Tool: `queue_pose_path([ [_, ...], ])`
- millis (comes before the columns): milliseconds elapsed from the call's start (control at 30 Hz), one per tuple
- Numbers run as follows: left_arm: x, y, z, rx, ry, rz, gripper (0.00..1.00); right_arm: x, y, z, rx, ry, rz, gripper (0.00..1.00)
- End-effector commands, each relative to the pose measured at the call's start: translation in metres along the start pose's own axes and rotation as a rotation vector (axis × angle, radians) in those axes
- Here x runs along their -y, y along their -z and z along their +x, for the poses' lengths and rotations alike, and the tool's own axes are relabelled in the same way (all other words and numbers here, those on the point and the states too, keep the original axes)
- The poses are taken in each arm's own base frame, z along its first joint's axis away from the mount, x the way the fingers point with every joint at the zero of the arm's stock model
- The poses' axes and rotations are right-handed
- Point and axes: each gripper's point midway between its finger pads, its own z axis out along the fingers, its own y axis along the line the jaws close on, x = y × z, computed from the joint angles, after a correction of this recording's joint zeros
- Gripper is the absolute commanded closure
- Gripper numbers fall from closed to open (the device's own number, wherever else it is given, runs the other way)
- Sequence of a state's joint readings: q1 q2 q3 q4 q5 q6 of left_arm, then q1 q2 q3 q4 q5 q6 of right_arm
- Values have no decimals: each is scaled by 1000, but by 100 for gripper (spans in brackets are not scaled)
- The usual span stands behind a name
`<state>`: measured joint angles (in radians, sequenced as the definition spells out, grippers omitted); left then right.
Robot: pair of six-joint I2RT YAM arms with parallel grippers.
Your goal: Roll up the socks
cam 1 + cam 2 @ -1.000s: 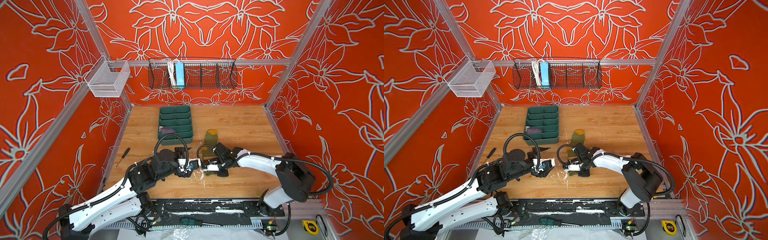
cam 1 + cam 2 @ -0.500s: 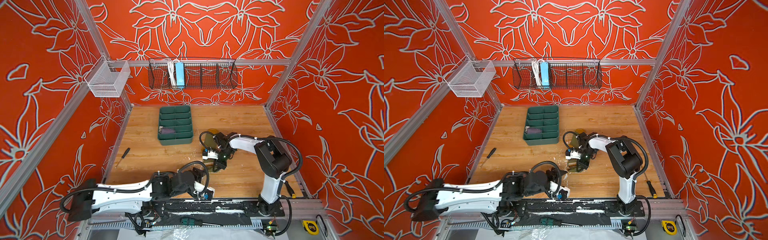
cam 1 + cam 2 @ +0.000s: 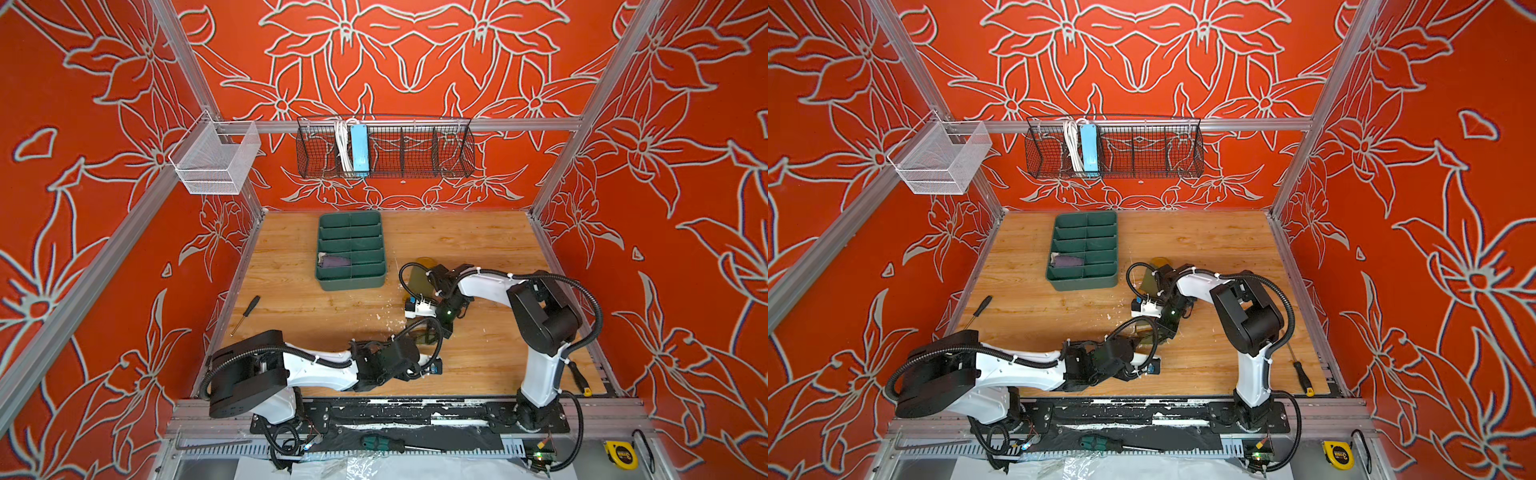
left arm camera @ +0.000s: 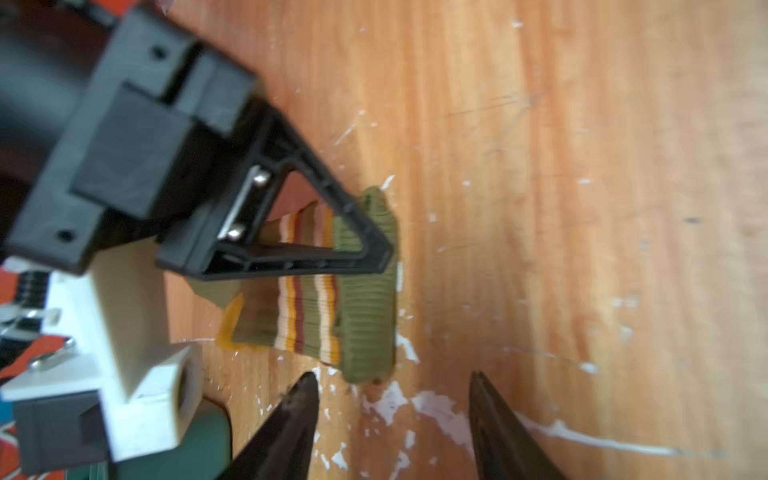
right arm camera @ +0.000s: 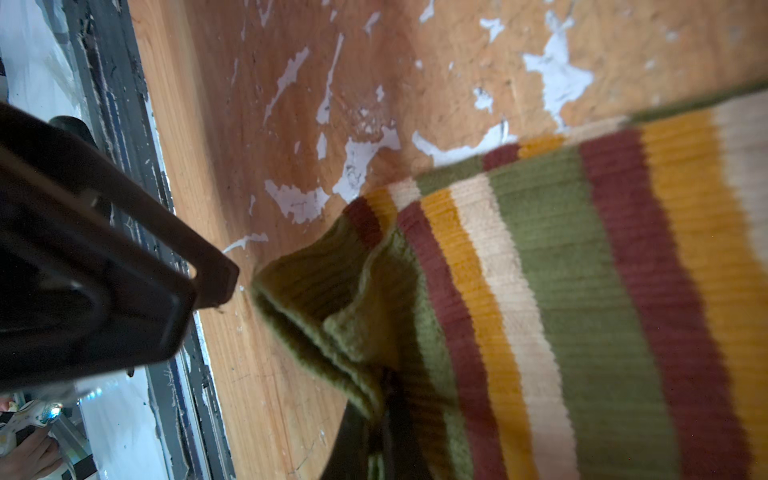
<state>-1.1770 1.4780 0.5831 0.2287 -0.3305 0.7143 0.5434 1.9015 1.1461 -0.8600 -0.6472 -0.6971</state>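
Note:
The olive green sock [image 3: 417, 279] with brown, mustard and cream stripes lies flat on the wooden table [image 3: 490, 249], its mustard toe toward the back. My right gripper [image 5: 382, 399] is shut on the sock's olive cuff [image 5: 332, 316]; its black finger [image 4: 291, 264] lies across the striped part. My left gripper [image 4: 392, 382] is open, a cuff corner [image 4: 365, 365] just ahead of the gap and nothing between the fingertips. In both top views the two grippers meet at the cuff [image 3: 1148, 337]. The purple sock [image 3: 334, 262] sits in a tray compartment.
The dark green divided tray [image 3: 353, 284] stands behind the grippers to the left. One screwdriver [image 3: 245, 313] lies near the left wall, another [image 3: 577, 376] at the front right. White flakes [image 4: 436, 411] speckle the wood. A wire basket [image 3: 384, 147] and a mesh bin [image 3: 216, 160] hang on the walls.
My left arm swung down to the table's front edge, then came back up to the sock cuff, its jaws narrowing. The right arm folded its elbow inward, still gripping the cuff.

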Motion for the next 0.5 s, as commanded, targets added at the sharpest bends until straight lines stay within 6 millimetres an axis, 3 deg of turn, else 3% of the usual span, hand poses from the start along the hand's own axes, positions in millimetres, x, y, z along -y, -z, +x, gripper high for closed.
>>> queue_pose_path([
  [0,-1,-8,-3,13,58,23,45,1,-8,8,-27,-21,-17,100],
  [267,3,-30,7,-14,234,91,56,-1,-6,8,-18,-12,-17,100],
  [467,5,-41,10,-29,253,90,57,-1,-7,8,-21,-20,-26,100],
])
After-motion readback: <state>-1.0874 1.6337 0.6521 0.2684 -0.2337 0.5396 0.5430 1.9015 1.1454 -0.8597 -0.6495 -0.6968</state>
